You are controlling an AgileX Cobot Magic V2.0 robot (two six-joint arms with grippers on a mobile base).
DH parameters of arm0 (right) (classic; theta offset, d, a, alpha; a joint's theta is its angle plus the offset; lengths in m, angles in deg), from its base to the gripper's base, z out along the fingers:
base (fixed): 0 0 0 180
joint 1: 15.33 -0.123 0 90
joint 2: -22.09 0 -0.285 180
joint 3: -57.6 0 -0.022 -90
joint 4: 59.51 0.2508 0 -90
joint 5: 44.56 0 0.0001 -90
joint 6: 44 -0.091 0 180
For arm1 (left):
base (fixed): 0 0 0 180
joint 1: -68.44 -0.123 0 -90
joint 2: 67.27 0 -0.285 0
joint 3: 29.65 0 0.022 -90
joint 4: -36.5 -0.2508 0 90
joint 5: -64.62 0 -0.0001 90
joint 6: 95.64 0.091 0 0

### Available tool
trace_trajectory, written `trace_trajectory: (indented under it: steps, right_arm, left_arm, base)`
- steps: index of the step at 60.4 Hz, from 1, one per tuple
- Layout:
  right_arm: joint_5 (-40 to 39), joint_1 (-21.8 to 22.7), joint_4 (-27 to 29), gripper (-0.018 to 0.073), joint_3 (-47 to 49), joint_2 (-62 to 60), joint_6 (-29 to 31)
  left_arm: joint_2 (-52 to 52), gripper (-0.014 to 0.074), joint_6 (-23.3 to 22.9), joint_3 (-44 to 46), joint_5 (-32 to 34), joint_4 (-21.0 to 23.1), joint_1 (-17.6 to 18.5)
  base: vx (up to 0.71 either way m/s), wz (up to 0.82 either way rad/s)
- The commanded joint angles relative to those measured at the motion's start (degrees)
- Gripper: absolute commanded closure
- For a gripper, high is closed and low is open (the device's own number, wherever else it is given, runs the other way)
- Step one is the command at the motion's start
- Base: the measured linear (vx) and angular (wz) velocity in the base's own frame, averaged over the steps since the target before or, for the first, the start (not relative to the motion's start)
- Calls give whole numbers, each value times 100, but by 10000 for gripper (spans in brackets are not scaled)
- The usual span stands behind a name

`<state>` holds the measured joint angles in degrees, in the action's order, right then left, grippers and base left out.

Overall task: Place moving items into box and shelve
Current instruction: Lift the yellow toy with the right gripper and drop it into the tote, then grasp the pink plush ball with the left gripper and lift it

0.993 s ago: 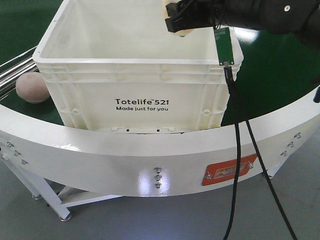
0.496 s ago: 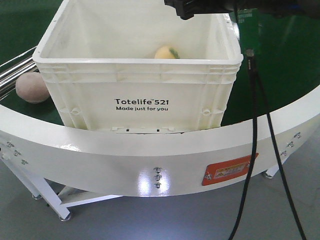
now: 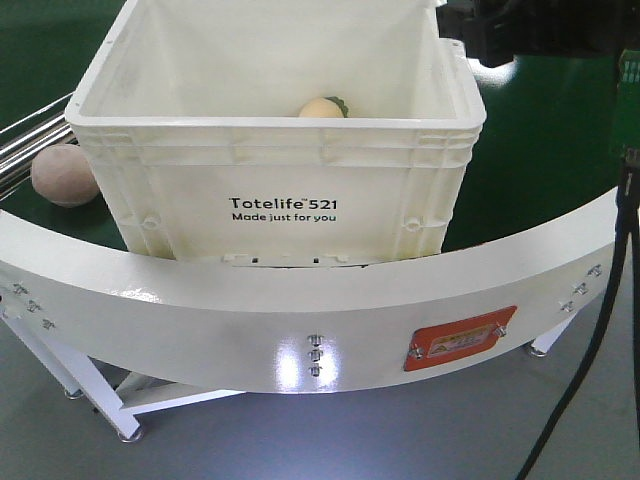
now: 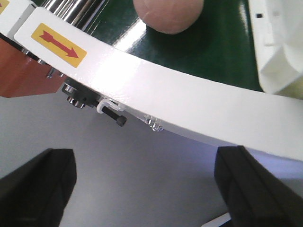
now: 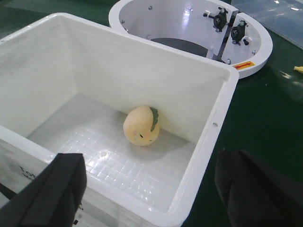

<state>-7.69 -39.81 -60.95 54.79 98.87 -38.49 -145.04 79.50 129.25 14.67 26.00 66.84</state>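
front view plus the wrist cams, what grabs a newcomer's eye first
The big cream-white tote printed "Totelife 521" fills the middle of the front view. On its gridded floor lies a lone yellow-orange plush. A pinkish-brown plush sits outside, on the green surface left of the tote.

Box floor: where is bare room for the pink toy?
Bare: the box floor left of the yellow toy up to the left wall, and in front of it toward the near rim. Taken: only its spot by the far wall.

floor (image 3: pixel 330 430): grey, smooth | rail (image 3: pixel 200 310): white, curved, orange label (image 3: pixel 458 338) | belt (image 3: pixel 545 130): dark green, glossy glare
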Motion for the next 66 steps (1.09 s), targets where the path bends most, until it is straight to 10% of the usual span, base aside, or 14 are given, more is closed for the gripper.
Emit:
trace_trajectory:
  steps: [1,23,46,66]
  right_arm:
    - [-413,34,-117,-20,136,-175,-18]
    - [-460,34,-117,-14,142,-175,1]
    - [-461,34,-104,-14,142,-175,-10]
    - [-467,34,-104,-14,142,-175,-20]
  left_arm:
    - [-506,-109,225,578,237,159,-233]
    - [-2750,-95,2261,2153,1106,2739,-674]
    - [-4002,-16,2358,2643,2060,2710,-649]
    - [-4117,234,2381,2643,1825,2710,-649]
  base:
    - [0,0]
    - [0,0]
    - [0,0]
    - [0,0]
